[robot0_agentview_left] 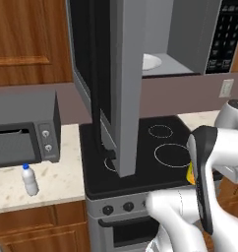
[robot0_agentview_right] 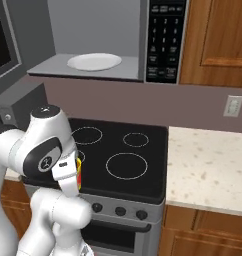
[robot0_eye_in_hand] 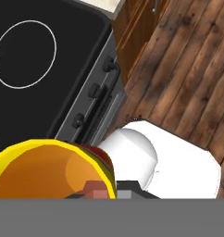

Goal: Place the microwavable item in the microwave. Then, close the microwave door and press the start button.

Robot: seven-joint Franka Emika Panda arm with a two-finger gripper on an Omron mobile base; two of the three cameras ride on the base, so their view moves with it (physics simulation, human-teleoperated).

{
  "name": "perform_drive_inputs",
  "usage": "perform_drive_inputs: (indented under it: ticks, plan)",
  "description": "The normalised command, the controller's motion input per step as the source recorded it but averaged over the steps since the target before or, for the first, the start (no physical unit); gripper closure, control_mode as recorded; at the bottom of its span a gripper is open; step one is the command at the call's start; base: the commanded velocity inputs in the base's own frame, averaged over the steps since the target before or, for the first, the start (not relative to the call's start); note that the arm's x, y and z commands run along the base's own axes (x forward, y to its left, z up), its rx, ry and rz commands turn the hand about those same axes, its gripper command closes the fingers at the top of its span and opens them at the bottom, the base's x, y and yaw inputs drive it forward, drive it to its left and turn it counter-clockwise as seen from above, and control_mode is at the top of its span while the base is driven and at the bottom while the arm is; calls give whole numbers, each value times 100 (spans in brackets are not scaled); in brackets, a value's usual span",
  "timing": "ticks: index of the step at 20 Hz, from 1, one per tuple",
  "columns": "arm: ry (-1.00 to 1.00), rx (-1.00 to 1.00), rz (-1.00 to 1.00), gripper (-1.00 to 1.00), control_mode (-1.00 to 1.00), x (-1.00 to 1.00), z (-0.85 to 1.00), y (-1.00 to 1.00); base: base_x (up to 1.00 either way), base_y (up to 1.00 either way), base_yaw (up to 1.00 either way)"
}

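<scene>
Clenched in our gripper, small yellow cup is awaiting the open grey microwave; door-closing and start are remaining

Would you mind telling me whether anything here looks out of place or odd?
Nothing looks spilled or damaged. The microwave door hangs wide open over the stove, as the job needs, with a white plate sitting inside.

Home kitchen: black glass stove under open microwave, wood cabinets, speckled counter, toaster oven, plank floor.
</scene>
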Motion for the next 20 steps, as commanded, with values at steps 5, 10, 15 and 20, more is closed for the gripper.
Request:
perform_drive_inputs:
  ticks: [5, 10, 15, 20]
  plan:
    - [0, 0, 0, 100, 100, 0, 0, 0, 47, 0, 2]
    - [0, 0, 0, 100, 100, 0, 0, 0, 9, 0, 0]
    - [0, 0, 0, 100, 100, 0, 0, 0, 0, 0, 0]
    - [0, 0, 0, 100, 100, 0, 0, 0, 0, 0, 0]
